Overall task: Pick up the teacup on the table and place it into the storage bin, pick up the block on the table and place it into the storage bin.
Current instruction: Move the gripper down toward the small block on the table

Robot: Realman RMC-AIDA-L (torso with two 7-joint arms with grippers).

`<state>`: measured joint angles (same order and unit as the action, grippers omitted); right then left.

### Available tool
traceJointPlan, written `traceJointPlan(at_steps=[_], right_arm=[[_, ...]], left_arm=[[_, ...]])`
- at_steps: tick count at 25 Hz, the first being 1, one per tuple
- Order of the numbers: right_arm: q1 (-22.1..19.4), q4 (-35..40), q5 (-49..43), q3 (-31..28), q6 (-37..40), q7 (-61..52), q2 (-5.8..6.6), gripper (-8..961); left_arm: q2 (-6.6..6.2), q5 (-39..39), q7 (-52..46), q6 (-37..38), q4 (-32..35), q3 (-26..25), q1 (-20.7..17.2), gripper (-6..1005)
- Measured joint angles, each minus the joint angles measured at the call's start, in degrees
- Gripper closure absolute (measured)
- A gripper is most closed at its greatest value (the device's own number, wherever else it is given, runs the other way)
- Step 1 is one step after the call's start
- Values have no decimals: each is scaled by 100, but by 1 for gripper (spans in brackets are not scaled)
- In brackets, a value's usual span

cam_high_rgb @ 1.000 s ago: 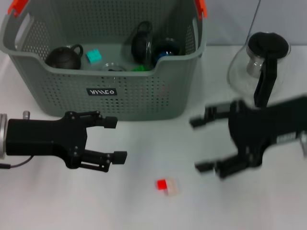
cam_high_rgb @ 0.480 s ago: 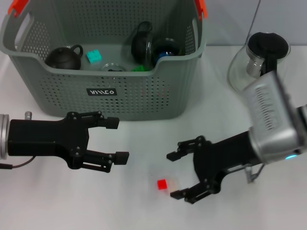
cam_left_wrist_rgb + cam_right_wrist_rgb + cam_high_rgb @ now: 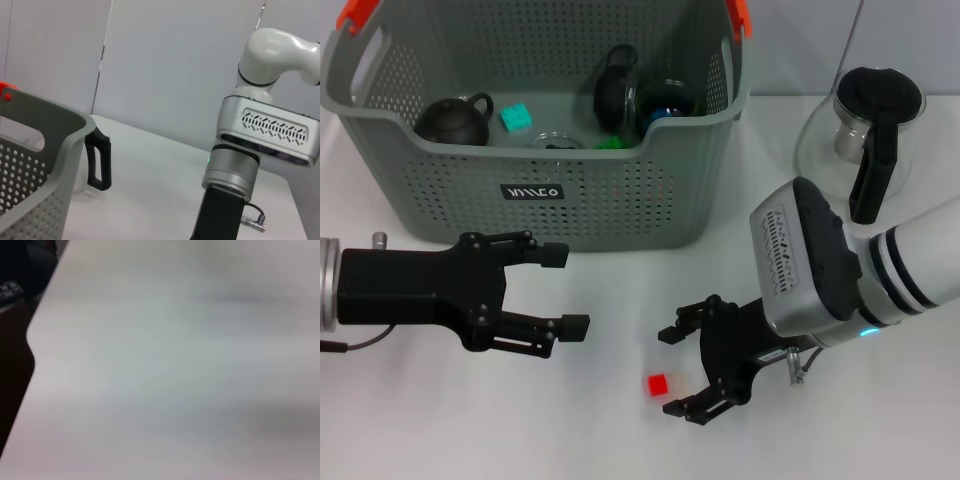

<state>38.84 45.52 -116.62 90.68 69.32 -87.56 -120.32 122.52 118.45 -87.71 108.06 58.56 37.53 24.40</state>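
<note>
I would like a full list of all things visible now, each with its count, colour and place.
storage bin: one, grey with orange clips, at the table's far side.
teapot: one, black, inside the bin on its left.
small block: one, teal, inside the bin beside the teapot.
dark cups: two or so, black, inside the bin on its right; exact kind unclear.
block: one, red, on the table in front of the bin.
glass pitcher: one, clear with black lid and handle, right of the bin.
table: one, white.
left gripper: black, open, in front of the bin, idle.
right gripper: black, open, beside the red block.
</note>
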Motion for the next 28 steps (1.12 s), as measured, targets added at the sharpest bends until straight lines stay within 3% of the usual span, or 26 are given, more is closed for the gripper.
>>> traceJointPlan(at_steps=[21, 25, 28], right_arm=[[194, -353, -67, 363, -350, -251, -42, 83], [195, -359, -64, 363, -352, -258, -44, 305], [195, -359, -62, 363, -337, -259, -44, 364]], left_arm=[[0, -25, 0, -25, -3, -25, -29, 121], [0, -25, 0, -23, -3, -30, -32, 123], [0, -25, 0, -22, -3, -35, -31, 124]])
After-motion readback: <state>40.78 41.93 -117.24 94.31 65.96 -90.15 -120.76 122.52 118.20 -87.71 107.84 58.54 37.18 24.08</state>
